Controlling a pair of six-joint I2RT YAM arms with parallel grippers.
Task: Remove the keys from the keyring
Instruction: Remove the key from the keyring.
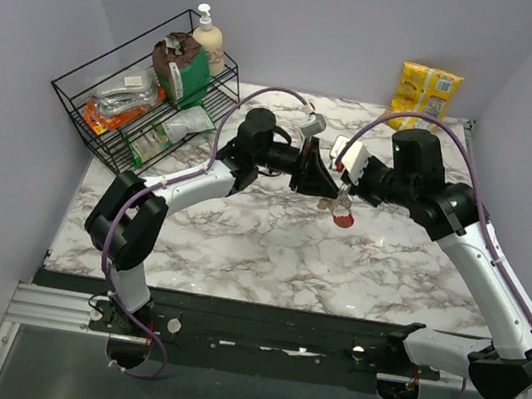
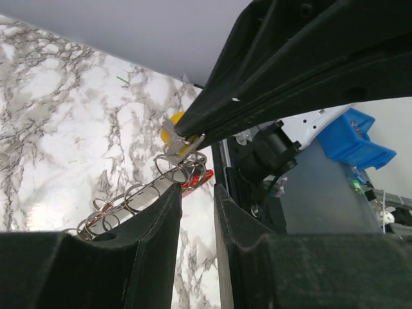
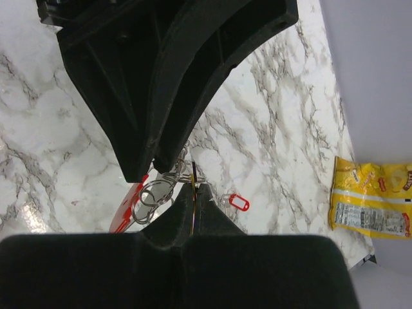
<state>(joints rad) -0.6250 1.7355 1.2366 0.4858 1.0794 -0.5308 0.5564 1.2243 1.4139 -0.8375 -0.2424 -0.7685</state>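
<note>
The keyring [image 3: 168,182] with its keys [image 2: 174,149] hangs from the right claw [image 3: 195,188], which is pinched shut on it above the table [image 1: 269,246]. The left claw [image 2: 197,190], just beside, stands slightly parted and empty. Well off to its left, a wire basket [image 1: 70,93] holds packets [image 1: 180,70] and a soap bottle [image 1: 208,41].

Left tool [image 2: 197,188] parted; right tool [image 3: 194,188] clamped shut

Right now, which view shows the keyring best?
Left wrist: the keyring is close up, its linked rings plain against the marble. Right wrist shows it too, but partly blocked. The top view shows it whole but small.
</note>
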